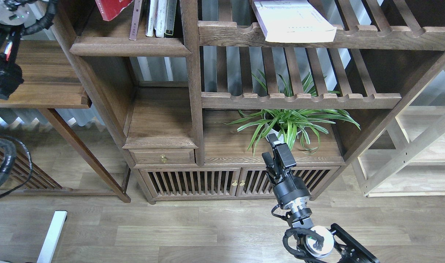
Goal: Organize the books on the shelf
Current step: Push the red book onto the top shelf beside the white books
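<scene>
Right gripper (275, 149): raised before the bookcase's lower cabinet, holding nothing; fingers wide open. Just beyond it, a green plant (292, 122) stands on the wood-grain cabinet top. Beneath lies plank flooring. Up and left, the solid dark-brown shelf (129, 46) carries upright books; a tilted red book (111, 8) is held by the left gripper. Directly above, a white book (293, 20) lies on a slatted rack. The left gripper is outside the view.

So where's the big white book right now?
In the head view the white book lies flat at the top, right of centre, on the upper slatted rack, above the potted plant.
</scene>
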`<state>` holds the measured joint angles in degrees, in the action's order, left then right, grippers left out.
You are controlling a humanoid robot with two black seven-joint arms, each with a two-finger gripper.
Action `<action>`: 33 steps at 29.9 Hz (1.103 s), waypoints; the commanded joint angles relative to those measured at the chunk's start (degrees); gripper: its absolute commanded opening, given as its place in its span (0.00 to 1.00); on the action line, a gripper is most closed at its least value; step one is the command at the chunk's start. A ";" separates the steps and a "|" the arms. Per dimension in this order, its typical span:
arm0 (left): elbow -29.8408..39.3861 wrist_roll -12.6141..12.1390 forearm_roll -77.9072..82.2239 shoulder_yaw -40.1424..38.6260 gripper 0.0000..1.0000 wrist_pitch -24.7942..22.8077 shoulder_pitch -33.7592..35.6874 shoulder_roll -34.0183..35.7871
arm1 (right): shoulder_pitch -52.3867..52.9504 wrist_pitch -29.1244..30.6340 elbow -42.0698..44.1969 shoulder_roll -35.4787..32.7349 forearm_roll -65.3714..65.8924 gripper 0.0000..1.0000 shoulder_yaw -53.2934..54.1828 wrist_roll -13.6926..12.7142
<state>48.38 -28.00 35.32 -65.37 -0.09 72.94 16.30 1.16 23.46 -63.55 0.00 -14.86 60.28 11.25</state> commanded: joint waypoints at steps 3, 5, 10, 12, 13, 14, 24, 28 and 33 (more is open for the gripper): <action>-3.64 0.00 0.01 1.21 0.04 -1.49 1.41 -0.30 | -0.01 0.01 0.00 0.00 -0.09 0.99 0.02 0.00; -4.44 0.00 0.01 1.47 0.04 -1.58 1.50 -0.83 | -0.01 0.01 0.00 0.00 -0.44 0.99 0.02 0.00; -6.72 0.00 0.01 2.26 0.04 -2.46 2.02 -1.09 | -0.01 0.27 0.00 0.00 -0.96 0.99 0.02 0.00; -7.42 0.00 0.01 2.61 0.04 -3.07 2.11 -1.53 | -0.19 0.71 0.00 0.00 -0.96 0.99 0.02 0.00; -7.78 0.00 0.01 2.70 0.04 -3.16 2.29 -1.80 | -0.28 0.80 0.00 0.00 -1.05 0.99 0.02 0.00; -8.21 0.00 0.01 2.88 0.04 -3.16 2.55 -2.23 | -0.45 0.80 0.00 0.00 -1.05 0.99 0.02 0.00; -10.77 0.00 0.01 4.81 0.10 -3.25 3.87 -4.00 | -2.65 2.47 -0.35 0.00 -1.32 0.99 0.02 -0.09; -10.85 0.00 0.01 5.78 0.19 -3.25 3.87 -3.56 | -3.70 3.61 -0.88 0.00 -1.32 0.99 0.02 -0.09; -10.77 0.00 0.01 6.13 0.31 -3.25 3.87 -3.56 | -4.58 3.70 -1.23 0.00 -1.32 0.99 0.02 -0.09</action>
<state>37.55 -27.99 35.34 -59.35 -3.37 76.84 12.71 -2.97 27.08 -64.62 0.00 -16.17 60.30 11.16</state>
